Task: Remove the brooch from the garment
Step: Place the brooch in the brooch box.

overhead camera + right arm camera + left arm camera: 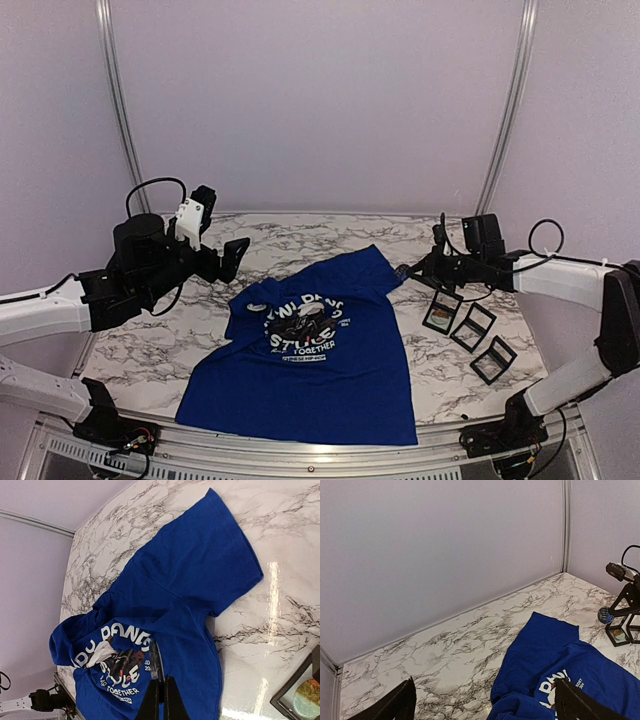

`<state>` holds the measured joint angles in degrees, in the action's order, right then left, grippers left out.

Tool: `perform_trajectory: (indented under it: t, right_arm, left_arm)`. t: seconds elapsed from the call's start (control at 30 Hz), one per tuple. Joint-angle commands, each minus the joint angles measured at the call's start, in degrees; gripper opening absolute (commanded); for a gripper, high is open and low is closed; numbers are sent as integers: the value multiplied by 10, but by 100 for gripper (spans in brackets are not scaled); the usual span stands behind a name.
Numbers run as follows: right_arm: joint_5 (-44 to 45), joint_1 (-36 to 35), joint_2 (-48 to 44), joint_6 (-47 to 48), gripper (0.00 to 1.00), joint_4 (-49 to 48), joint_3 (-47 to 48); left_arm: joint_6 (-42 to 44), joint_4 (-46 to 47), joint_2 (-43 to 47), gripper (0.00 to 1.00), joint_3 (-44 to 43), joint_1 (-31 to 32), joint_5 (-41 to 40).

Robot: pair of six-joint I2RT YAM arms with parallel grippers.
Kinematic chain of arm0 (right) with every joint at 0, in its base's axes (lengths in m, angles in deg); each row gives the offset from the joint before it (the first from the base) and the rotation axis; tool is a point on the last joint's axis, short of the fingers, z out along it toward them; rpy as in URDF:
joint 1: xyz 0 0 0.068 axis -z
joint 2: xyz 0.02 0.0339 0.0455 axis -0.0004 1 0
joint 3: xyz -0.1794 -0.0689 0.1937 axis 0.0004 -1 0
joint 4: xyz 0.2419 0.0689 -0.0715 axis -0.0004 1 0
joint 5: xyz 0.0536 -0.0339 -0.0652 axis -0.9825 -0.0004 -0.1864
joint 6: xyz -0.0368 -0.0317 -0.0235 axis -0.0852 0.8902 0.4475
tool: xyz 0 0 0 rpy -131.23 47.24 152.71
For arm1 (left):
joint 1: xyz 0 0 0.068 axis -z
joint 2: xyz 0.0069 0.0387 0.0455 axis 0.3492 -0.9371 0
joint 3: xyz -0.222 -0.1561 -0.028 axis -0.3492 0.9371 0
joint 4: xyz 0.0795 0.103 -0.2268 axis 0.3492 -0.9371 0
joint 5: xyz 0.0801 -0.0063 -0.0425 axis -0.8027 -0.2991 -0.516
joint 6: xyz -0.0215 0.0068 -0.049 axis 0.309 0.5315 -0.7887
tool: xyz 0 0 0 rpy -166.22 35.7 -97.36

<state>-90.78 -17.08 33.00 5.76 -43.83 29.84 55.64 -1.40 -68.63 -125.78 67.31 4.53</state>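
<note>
Bg: shiny marble-look table (150, 350) w/ grey veins, bit of glare on the right side. Plain pale lilac walls (320, 100) all round, 2 alu posts (115, 100) leaning up the back wall, alu rail (300, 452) along the near edge. Light's soft & even.

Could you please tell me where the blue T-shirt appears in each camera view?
Top external: the blue T-shirt lies mid-table between the arms, print up.
Left wrist: lower right of the picture, sleeve toward the back wall.
Right wrist: centre and lower left, print near the bottom.
Shared landmark: a black-framed box on the marble table beside the sleeve, in every view.
</note>
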Motion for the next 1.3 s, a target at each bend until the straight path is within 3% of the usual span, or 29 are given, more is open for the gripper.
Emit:
perform_trajectory:
  t: [0.0,0.4,0.73,1.27]
  right_arm:
    - [40,12,-27,12,0,29,-16]
    - [106,15,-47,-14,0,60,-49]
    - [134,77,-142,-33,0,165,-83]
    - [183,85,-191,-103,0,325,-83]
  left_arm:
    - [-26,-11,4,99,15,-21,36]
    - [-39,-2,17,99,23,-38,66]
    - [-68,3,11,99,19,-42,90]
    - [-86,11,-7,99,4,-47,132]
